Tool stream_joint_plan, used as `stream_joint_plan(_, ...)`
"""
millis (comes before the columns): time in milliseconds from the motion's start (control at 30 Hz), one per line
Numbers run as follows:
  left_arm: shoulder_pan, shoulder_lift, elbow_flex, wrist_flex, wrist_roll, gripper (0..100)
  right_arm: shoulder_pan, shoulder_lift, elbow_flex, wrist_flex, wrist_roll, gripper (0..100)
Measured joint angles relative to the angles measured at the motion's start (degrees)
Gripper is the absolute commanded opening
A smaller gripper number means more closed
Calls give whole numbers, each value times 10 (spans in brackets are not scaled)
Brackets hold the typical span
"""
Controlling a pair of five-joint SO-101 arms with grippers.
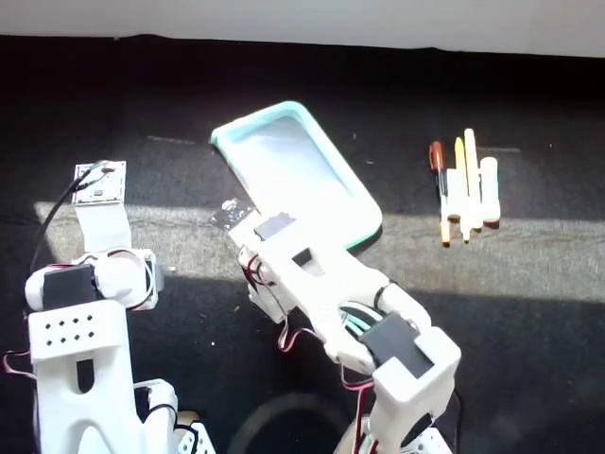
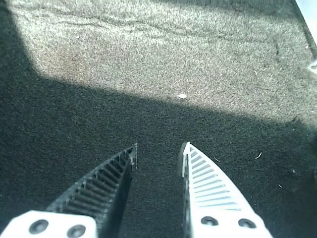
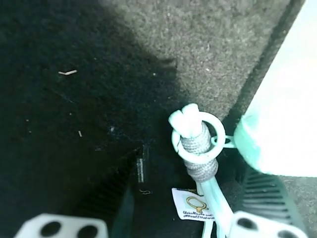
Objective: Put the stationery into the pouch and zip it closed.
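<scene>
A white pouch (image 1: 293, 175) with a teal rim lies flat in the middle of the table. Several pens and markers (image 1: 463, 189) lie side by side to its right. My right gripper (image 1: 236, 216) hovers at the pouch's near left corner. In the right wrist view this gripper (image 3: 195, 166) is open, and the zipper pull (image 3: 195, 136), a pale ring on a grey-wrapped cord, lies between its fingers beside the pouch corner (image 3: 277, 124). My left gripper (image 1: 99, 182) is far to the left of the pouch, open (image 2: 158, 148) over bare dark mat with nothing between its fingers.
The dark mat (image 1: 189, 95) covers the table, with a sunlit band across its middle. A small white label (image 3: 193, 204) hangs on the cord below the pull. There is free mat between the pouch and the pens.
</scene>
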State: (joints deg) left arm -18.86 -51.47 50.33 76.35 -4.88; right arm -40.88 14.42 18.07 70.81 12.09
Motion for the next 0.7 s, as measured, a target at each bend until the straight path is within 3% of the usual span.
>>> stream_joint_plan(133,0,-7,0,0,0,161,7,9,-5,4,20,6)
stream_joint_plan(433,0,-7,0,0,0,161,20,-7,-11,3,21,6)
stream_joint_plan(700,0,-11,5,-20,0,161,69,-224,-7,59,21,6)
